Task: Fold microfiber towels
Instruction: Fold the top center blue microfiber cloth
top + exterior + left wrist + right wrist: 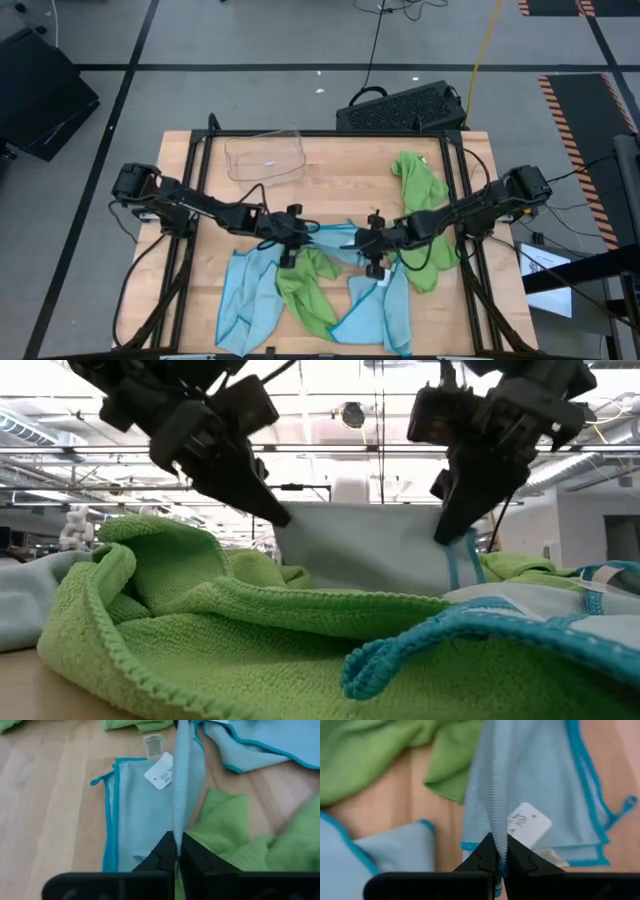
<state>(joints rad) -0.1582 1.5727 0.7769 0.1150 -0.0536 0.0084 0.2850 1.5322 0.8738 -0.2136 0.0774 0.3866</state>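
Observation:
A light blue towel [331, 238] is stretched between my two grippers above the table's middle. In the low view it hangs as a sheet [365, 550]. My left gripper [291, 236] is shut on its left end and my right gripper [371, 246] is shut on its right end. A white tag [160, 770] hangs from the towel. Below it, a lime green towel [305, 285] lies crumpled on the table between two more light blue towels [245, 290] [380, 312]. Another green towel [420, 200] lies at the right. My left gripper pinches the towel's upper edge at its left end [176, 836] between its two fingers, coming slanting down from the table's left. The edge runs taut to the other gripper, and the cloth hangs below it. My right gripper pinches the towel's upper edge at its right end [498, 840] between its two fingers, coming slanting down from the table's right. The cloth hangs below the fingers, with its teal hem and tag [527, 825] beneath.
A clear plastic tray [265, 155] stands at the table's far left. A black case [400, 105] lies beyond the far edge. Bare wood [340, 175] shows in the far middle of the table.

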